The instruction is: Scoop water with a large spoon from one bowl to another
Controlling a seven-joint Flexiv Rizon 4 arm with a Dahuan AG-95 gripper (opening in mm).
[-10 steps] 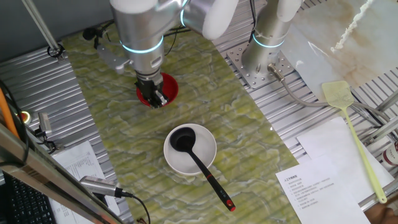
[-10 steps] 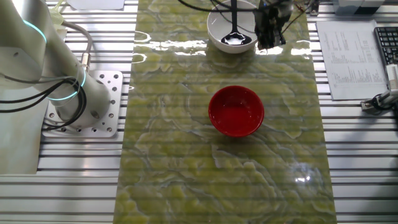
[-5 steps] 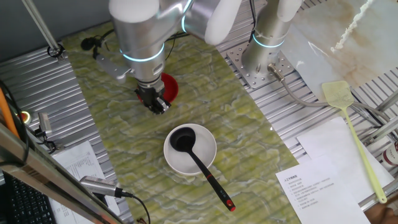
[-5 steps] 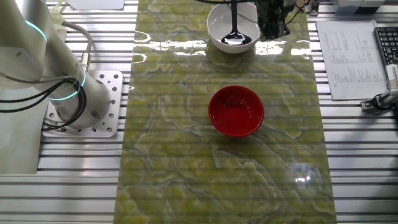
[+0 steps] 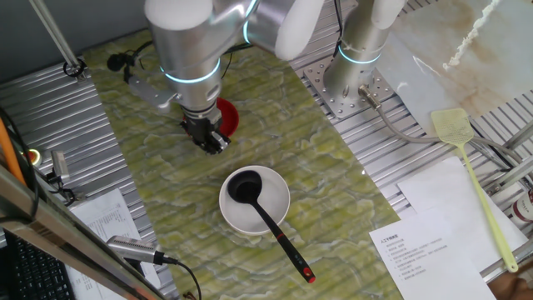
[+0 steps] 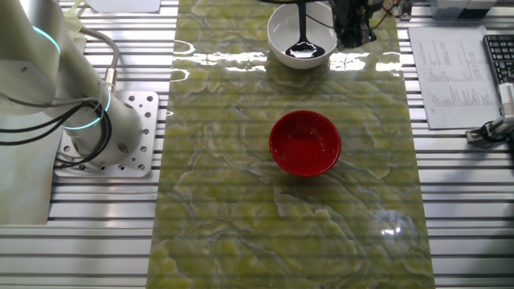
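Hovering my gripper [image 5: 213, 142] beside the white bowl [image 5: 279, 212], I see the ladle [image 5: 244, 187] resting inside it, untouched; whether my fingers are spread, I cannot tell.

Printed sheets [image 5: 414, 250] beside the table mat, their lines too small to read.

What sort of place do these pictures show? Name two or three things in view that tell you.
Probably a robotics lab bench, not a kitchen: the robot arm's base is bolted to a ribbed metal table, a green marbled mat covers the work area, and printed sheets lie alongside.
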